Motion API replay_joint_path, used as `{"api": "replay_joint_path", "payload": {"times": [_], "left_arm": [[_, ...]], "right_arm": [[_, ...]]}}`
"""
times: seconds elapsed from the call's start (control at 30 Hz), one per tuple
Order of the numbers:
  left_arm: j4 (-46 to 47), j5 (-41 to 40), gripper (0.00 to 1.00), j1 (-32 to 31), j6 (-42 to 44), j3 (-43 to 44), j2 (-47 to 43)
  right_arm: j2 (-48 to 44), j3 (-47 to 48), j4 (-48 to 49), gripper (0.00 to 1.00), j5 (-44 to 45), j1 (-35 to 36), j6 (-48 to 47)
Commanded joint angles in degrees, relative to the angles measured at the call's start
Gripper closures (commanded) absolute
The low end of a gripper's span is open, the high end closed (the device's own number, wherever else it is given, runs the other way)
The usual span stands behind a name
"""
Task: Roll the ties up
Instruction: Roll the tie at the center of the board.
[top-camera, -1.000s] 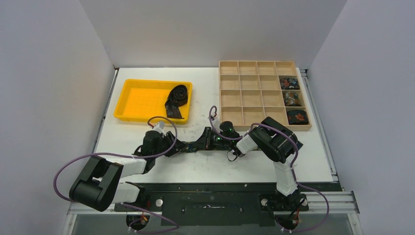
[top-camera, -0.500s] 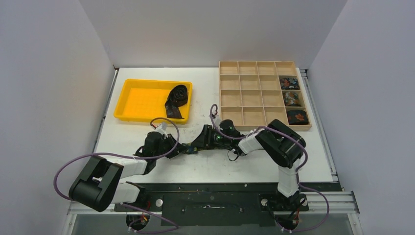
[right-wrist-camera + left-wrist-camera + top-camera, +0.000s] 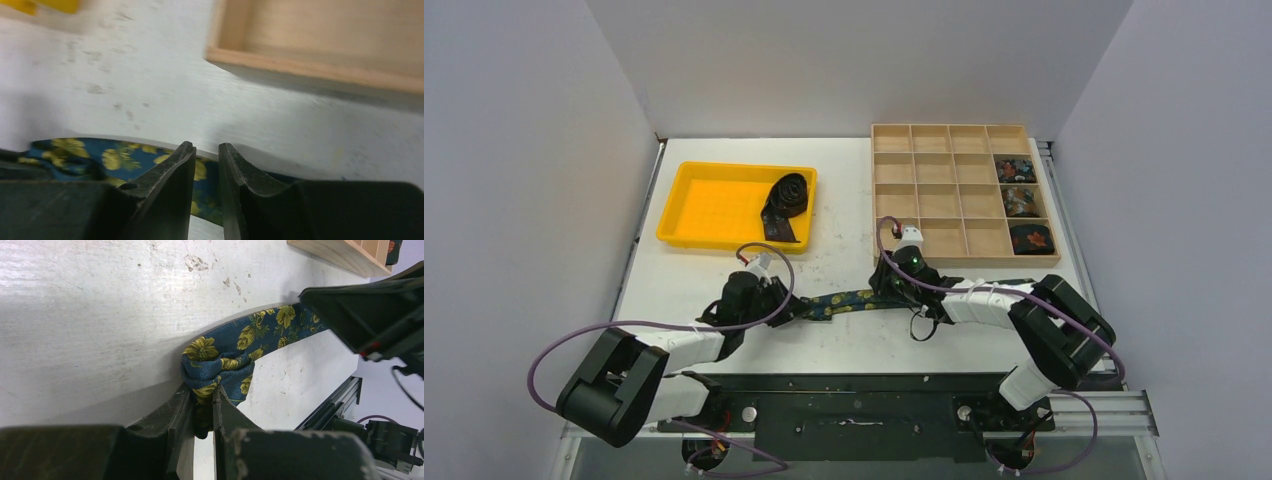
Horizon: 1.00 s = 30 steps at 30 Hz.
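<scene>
A navy tie with yellow flowers (image 3: pixel 844 300) lies stretched flat on the table between my grippers; it also shows in the left wrist view (image 3: pixel 240 337) and the right wrist view (image 3: pixel 75 152). My left gripper (image 3: pixel 796 306) is shut on its bunched left end (image 3: pixel 203 392). My right gripper (image 3: pixel 886 292) lies low over the tie, jaws nearly together with a narrow gap (image 3: pixel 206 147); the tie shows behind the gap, not clearly pinched. A dark strip runs on to the right (image 3: pixel 1014 284). A plain black tie (image 3: pixel 786 200) lies partly coiled in the yellow tray.
The yellow tray (image 3: pixel 694 205) stands at the back left. A wooden compartment box (image 3: pixel 872 190) stands at the back right, just beyond my right gripper (image 3: pixel 320 70). Three rolled floral ties (image 3: pixel 1020 202) sit in its right column.
My right gripper has moved right along the tie, and its arm has swung out to the right. The tie now lies longer and flatter between the grippers. The left gripper has barely moved.
</scene>
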Motion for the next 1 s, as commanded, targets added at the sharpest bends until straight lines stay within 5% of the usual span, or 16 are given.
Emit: {"api": "replay_joint_path", "payload": {"times": [0.0, 0.23, 0.6, 0.97], "left_arm": [[1.4, 0.7, 1.0, -0.8, -1.4, -0.7, -1.8], [2.2, 2.6, 1.0, -1.8, -3.5, -2.1, -3.1], [-2.1, -1.1, 1.0, -3.3, -6.1, -6.1, -10.2], [-21.9, -9.9, 1.0, -3.9, 2.4, 0.0, -17.9]], "right_arm": [[-1.3, -4.6, -5.6, 0.76, 10.4, -0.2, -0.6], [-7.3, -13.9, -6.5, 0.78, 11.7, 2.0, 4.9], [-23.4, -23.2, -17.8, 0.78, 24.3, 19.7, 20.5], [-31.9, -18.1, -25.3, 0.68, 30.7, 17.6, 16.2]]}}
